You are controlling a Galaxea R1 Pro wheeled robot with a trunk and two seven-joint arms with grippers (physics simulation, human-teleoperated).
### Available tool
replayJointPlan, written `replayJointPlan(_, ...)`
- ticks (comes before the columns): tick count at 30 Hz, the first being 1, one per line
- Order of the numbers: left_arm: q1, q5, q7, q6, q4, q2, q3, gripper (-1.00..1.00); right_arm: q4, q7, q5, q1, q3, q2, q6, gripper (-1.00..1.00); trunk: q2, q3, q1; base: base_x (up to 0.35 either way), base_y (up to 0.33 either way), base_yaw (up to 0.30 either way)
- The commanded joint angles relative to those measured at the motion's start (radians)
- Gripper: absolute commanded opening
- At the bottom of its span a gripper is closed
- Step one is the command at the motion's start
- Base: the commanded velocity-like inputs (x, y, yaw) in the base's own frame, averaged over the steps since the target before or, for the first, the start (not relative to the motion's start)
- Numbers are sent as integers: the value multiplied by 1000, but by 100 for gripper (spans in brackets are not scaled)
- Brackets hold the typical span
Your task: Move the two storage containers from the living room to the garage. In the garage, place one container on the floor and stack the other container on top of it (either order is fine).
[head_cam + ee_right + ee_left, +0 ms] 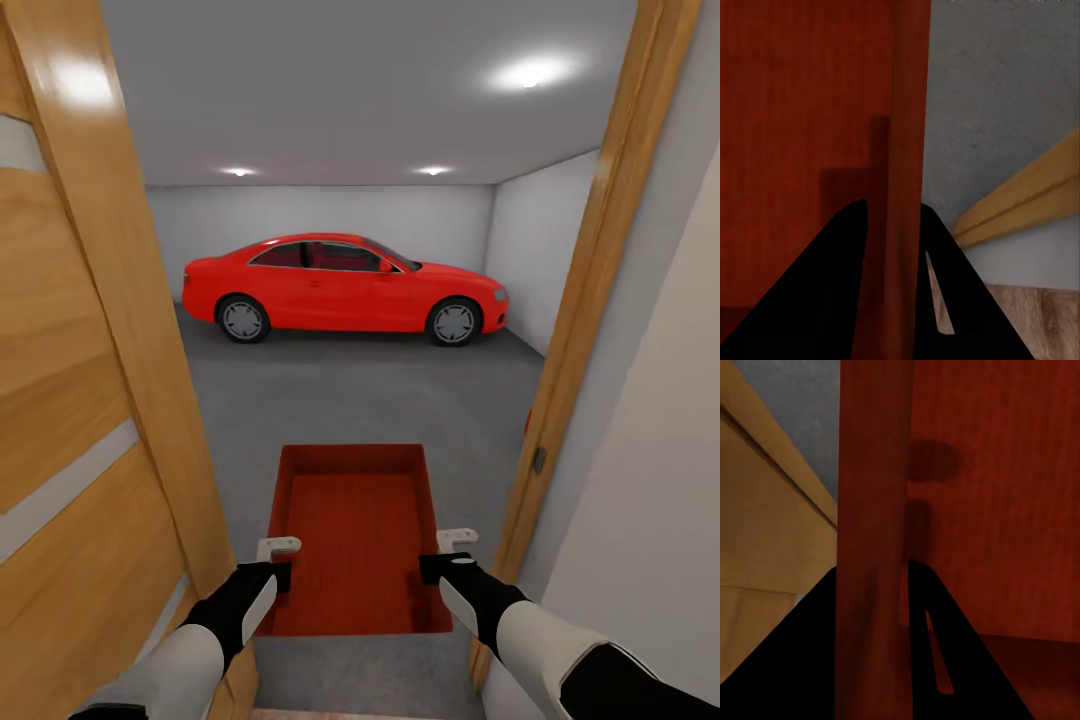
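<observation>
One red-orange open-top storage container [355, 535] hangs in front of me, held level between both arms in the doorway to the garage. My left gripper [280, 560] is shut on its left wall [874, 510], with one black finger [802, 660] on each side. My right gripper [445, 555] is shut on the right wall [907, 135] in the same way. The container is empty, and the dark grey concrete floor [360, 390] of the garage lies below and beyond it. The other container is out of view.
The honey-wood door [80, 380] stands open close on my left, and the door frame [590, 280] and a white wall [650, 450] are close on my right. A red car [345, 285] is parked across the far end. Wood planks [1035, 315] lie underfoot.
</observation>
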Motion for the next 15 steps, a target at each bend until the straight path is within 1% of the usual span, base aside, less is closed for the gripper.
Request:
replayJointPlan(1,0,23,6,4,2,32,-9,-100,-5,-6,3,-1,11,-5,-31,-100,-2,-2,1,8,24,0)
replayJointPlan(7,0,23,7,3,2,32,-9,-100,-5,-6,3,-1,11,-6,-31,-100,-2,-2,1,2,6,-15)
replayJointPlan(15,0,22,7,3,2,32,-9,-100,-5,-6,3,-1,11,-5,-29,-100,-2,-2,1,0,0,-114)
